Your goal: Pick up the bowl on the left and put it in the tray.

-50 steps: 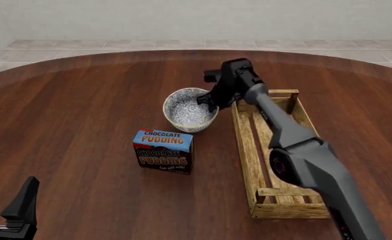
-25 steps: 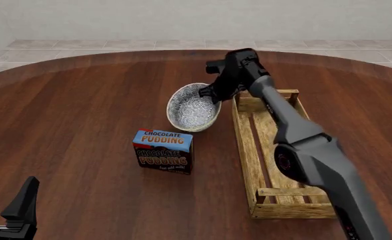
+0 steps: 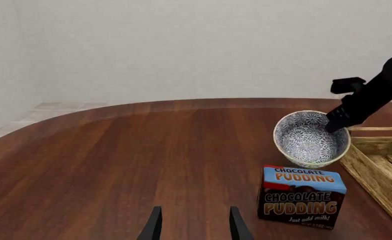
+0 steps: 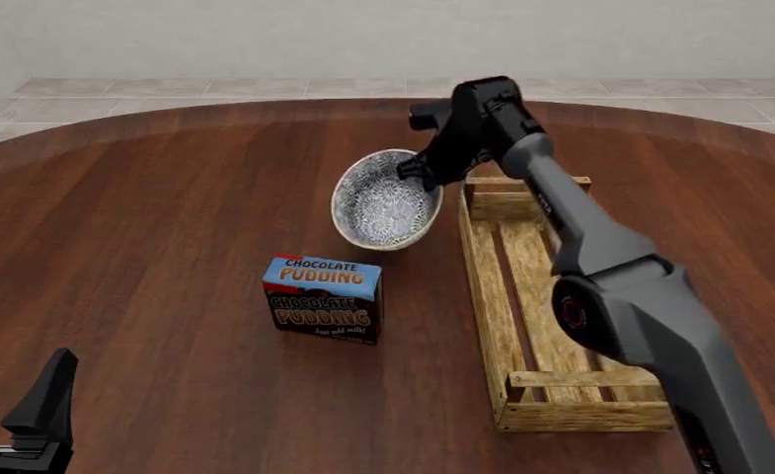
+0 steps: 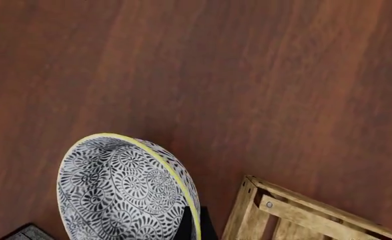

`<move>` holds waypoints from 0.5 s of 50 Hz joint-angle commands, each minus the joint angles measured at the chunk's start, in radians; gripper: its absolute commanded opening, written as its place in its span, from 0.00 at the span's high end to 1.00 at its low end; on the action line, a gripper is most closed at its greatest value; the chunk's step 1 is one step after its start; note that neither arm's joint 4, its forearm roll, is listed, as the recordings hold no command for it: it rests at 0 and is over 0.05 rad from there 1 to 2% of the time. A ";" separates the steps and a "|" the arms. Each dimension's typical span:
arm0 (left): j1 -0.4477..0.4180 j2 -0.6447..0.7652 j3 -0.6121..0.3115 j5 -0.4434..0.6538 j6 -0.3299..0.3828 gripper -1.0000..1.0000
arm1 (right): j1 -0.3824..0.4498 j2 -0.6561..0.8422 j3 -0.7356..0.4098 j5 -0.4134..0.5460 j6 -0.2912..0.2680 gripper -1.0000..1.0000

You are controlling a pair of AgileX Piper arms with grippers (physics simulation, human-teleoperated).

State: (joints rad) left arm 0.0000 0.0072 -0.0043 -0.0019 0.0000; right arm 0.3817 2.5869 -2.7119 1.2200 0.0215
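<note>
Now the right tool (image 4: 421, 170), clamped on the bowl (image 4: 386, 200) rim, has lifted it tilted off the worktop (image 4: 163, 217); the tray (image 4: 490, 296) lies just right. Left tool (image 4: 19, 410) idles, released.

bowl-to-tray gap: narrow; bowl (image 4: 386, 200) sits tilted, just left of tray (image 4: 485, 286) wall.
lower centre: pudding box (image 4: 323, 298) stands there.
left half: bare table (image 4: 137, 227).
</note>
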 commanded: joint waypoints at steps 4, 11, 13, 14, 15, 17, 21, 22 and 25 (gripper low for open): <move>0.000 0.000 0.000 0.000 0.000 0.00 | -0.003 -0.031 0.001 0.000 -0.037 1.00; 0.000 0.000 0.000 0.000 0.000 0.00 | 0.005 -0.061 0.017 0.000 -0.056 1.00; 0.000 0.000 0.000 0.000 0.000 0.00 | 0.000 -0.066 0.019 0.000 -0.060 1.00; 0.000 0.000 0.000 0.000 0.000 0.00 | 0.002 -0.069 0.022 0.000 -0.061 1.00; 0.000 0.000 0.000 0.000 0.000 0.00 | -0.006 -0.072 0.022 0.000 -0.077 1.00; 0.000 0.000 0.000 0.000 0.000 0.00 | -0.001 -0.076 0.026 0.000 -0.069 1.00; 0.000 0.000 0.000 0.000 0.000 0.00 | -0.006 -0.093 0.032 0.000 -0.084 1.00; 0.000 0.000 0.000 0.000 0.000 0.00 | -0.007 -0.096 0.035 0.000 -0.084 1.00; 0.000 0.000 0.000 0.000 0.000 0.00 | -0.010 -0.109 0.041 0.000 -0.094 1.00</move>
State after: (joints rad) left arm 0.0000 0.0072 -0.0043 -0.0019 0.0000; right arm 0.3781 2.5165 -2.6834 1.2200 -0.0498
